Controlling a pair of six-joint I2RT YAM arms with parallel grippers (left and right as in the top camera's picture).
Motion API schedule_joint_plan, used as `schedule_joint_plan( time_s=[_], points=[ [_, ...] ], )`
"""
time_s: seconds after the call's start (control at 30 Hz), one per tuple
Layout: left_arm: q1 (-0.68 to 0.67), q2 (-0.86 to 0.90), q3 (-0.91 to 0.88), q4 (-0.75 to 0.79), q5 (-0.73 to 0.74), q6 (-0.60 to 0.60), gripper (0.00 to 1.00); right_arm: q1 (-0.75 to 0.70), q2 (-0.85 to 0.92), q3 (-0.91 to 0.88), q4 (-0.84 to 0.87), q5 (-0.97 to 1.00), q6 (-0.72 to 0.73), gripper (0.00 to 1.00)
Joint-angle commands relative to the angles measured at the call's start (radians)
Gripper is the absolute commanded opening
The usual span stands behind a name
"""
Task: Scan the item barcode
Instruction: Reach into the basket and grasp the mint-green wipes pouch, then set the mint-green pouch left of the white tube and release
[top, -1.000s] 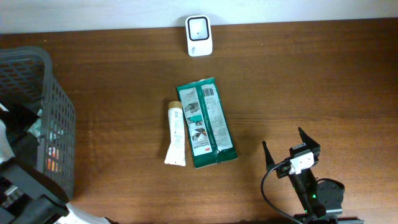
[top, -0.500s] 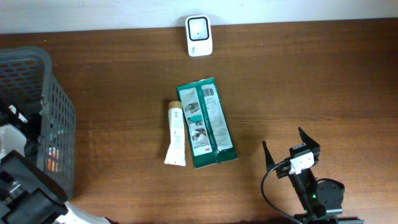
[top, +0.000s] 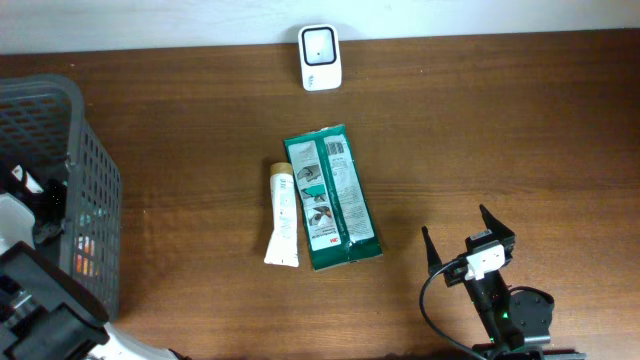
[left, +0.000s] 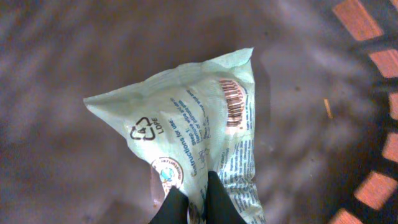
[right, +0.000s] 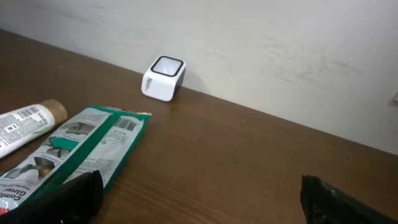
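Pale green crinkled film fills the left wrist view: a soft packet (left: 186, 130) with a recycling mark and a printed barcode (left: 233, 102) near its upper right corner. At the bottom centre of that frame, the left end effector (left: 198, 188) has its two black fingers closed tight on the packet's lower edge, pinching only a narrow strip of film. Dark mesh with orange showing through runs down the right edge, so the packet appears to sit inside the grey basket (top: 95, 170) at the left edge of the overhead view, where the left arm reaches in.

Centre of the overhead view, a green pouch (top: 331, 197) and a white tube (top: 283, 214) lie side by side, touching, on the brown wooden bench (top: 500, 120). The white scanner (top: 319, 58) stands at the top centre, well apart from the basket. The right end effector (top: 460, 240) waits at the lower right with fingers spread wide, holding nothing.

Likely trouble: the grip is on a thin edge of slippery film, so the packet could slide free on lifting, or snag on the basket wall. Limp film may also fold over the barcode, or hang facing away from the scanner window, spoiling the read.
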Motion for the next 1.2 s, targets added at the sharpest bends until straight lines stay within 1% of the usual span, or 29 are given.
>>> schedule_joint_plan(
  time_s=[0.0,0.1,0.37,0.47,0.6,0.77,0.87,0.93,1.03,1.17],
  points=[
    [0.007,-0.136,0.116,-0.076,0.019,-0.008,0.0,0.006,-0.008,-0.005,-0.005,0.005,0.003,0.98],
    [0.007,-0.233,0.156,-0.112,0.056,-0.022,0.0,0.006,-0.008,-0.005,-0.005,0.005,0.003,0.98],
    [0.0,-0.564,0.164,-0.114,0.211,-0.022,0.0,0.006,-0.008,-0.005,-0.005,0.005,0.003,0.98],
    [-0.048,-0.665,0.164,-0.114,0.264,-0.021,0.0,0.006,-0.008,-0.005,-0.005,0.005,0.003,0.98],
    [-0.198,-0.74,0.164,-0.138,0.302,-0.021,0.0,0.006,-0.008,-0.005,-0.005,0.005,0.003,0.98],
    [-0.459,-0.716,0.126,-0.233,0.289,-0.021,0.0,0.006,-0.008,-0.005,-0.005,0.005,0.003,0.99],
    [-0.6,-0.658,0.055,-0.277,0.212,-0.021,0.0,0.006,-0.008,-0.005,-0.005,0.005,0.003,0.98],
    [-0.675,-0.611,-0.01,-0.275,0.174,-0.021,0.0,0.006,-0.008,-0.005,-0.005,0.005,0.003,0.98],
    [-0.763,-0.52,-0.106,-0.248,0.156,-0.021,0.0,0.006,-0.008,-0.005,-0.005,0.005,0.003,0.98],
    [-0.834,-0.388,-0.179,-0.196,0.079,-0.021,0.0,0.006,-0.008,-0.005,-0.005,0.005,0.003,0.98]
  ],
)
